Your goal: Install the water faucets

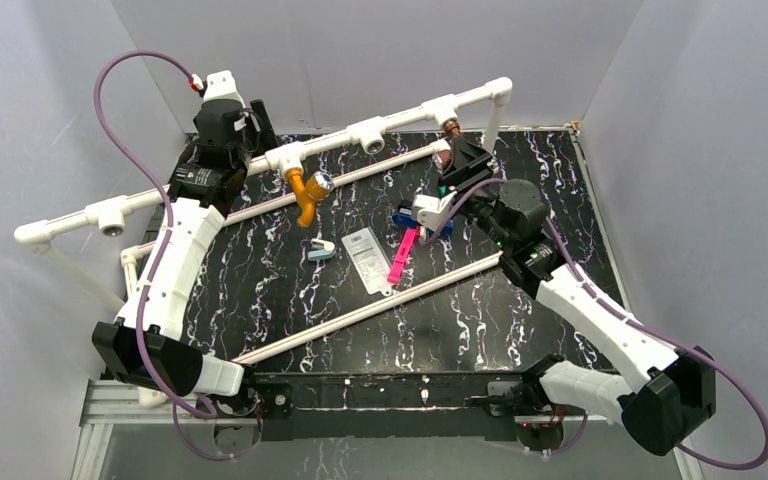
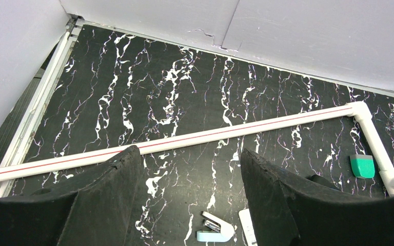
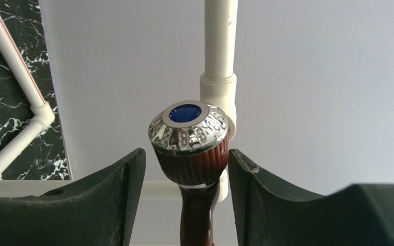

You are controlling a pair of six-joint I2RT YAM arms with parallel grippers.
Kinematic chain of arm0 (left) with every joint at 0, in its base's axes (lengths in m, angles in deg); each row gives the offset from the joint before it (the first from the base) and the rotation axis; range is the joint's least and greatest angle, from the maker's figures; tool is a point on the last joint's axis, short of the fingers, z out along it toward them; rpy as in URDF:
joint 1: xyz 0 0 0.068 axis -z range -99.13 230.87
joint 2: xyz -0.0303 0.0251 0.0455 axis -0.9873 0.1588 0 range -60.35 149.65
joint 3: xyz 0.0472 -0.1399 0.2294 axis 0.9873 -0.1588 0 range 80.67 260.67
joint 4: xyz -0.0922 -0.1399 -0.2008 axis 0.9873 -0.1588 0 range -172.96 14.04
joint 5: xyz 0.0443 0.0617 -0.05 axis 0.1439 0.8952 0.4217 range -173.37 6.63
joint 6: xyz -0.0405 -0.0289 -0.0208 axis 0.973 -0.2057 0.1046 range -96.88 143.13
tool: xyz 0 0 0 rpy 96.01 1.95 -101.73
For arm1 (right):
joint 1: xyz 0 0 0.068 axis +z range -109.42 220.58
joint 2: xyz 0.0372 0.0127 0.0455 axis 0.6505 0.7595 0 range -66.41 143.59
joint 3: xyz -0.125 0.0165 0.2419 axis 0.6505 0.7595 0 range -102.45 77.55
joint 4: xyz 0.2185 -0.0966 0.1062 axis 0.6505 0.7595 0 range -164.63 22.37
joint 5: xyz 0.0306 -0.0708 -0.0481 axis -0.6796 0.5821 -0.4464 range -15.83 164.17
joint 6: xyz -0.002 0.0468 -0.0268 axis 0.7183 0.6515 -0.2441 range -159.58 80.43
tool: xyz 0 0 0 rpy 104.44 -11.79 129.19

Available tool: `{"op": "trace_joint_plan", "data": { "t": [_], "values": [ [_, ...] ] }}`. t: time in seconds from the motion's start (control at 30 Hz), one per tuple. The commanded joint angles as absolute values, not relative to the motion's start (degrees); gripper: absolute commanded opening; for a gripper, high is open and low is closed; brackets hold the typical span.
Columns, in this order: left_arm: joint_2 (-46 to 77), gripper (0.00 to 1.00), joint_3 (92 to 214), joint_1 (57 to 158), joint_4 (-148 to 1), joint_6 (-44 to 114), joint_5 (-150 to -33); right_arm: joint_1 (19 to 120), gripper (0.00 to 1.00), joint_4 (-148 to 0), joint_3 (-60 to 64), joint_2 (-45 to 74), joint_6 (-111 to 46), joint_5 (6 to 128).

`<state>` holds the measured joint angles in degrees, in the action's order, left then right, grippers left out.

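Note:
The dark brown water faucet (image 3: 190,154) hangs from a white pipe tee (image 3: 218,97) on the raised rail, its silvery knob with a blue centre facing the right wrist camera. My right gripper (image 3: 185,154) straddles that knob, with a thin gap still showing at the left finger (image 3: 118,189). From above, the same faucet (image 1: 451,129) sits at the rail's right end with the right gripper (image 1: 457,155) just below it. The orange water faucet (image 1: 307,195) hangs from a tee further left. My left gripper (image 2: 190,151) is open and empty over the table, back left (image 1: 250,125).
The white pipe rail (image 1: 370,132) crosses the back; thinner pipes (image 2: 184,141) lie on the black marbled table. A pale blue stapler (image 1: 321,249) (image 2: 215,230), a white packet (image 1: 365,255), a pink tool (image 1: 400,258) and a blue item (image 1: 410,215) lie mid-table. A green block (image 2: 362,165) sits by a pipe elbow.

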<state>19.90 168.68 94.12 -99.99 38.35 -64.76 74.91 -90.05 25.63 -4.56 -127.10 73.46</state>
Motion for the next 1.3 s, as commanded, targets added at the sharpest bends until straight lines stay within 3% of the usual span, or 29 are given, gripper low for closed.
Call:
{"op": "trace_joint_plan", "data": {
  "t": [0.0,0.13,0.27,0.3,0.77,1.27],
  "values": [
    [21.4,0.69,165.5,95.4,-112.5,37.8,-67.6,75.8,0.57,-98.1,25.3,-3.7,-128.1,76.9],
    [21.3,0.69,165.5,95.3,-112.5,37.7,-67.6,76.1,0.39,-100.6,26.0,-3.1,-126.1,78.1],
    [21.2,0.69,165.5,95.4,-112.6,37.7,-67.6,76.3,0.04,-101.3,25.7,-3.0,-120.4,79.4],
    [21.2,0.69,165.6,95.4,-112.6,37.7,-67.6,76.3,0.01,-101.3,25.6,-3.1,-118.5,79.6],
    [21.2,0.69,166.0,95.3,-112.7,37.7,-67.6,76.5,0.01,-104.2,24.7,-5.1,-66.7,81.3],
    [20.8,0.69,165.5,95.3,-112.5,37.7,-67.7,76.5,0.01,-99.4,23.7,-3.9,-6.7,93.6]
  ]
}}
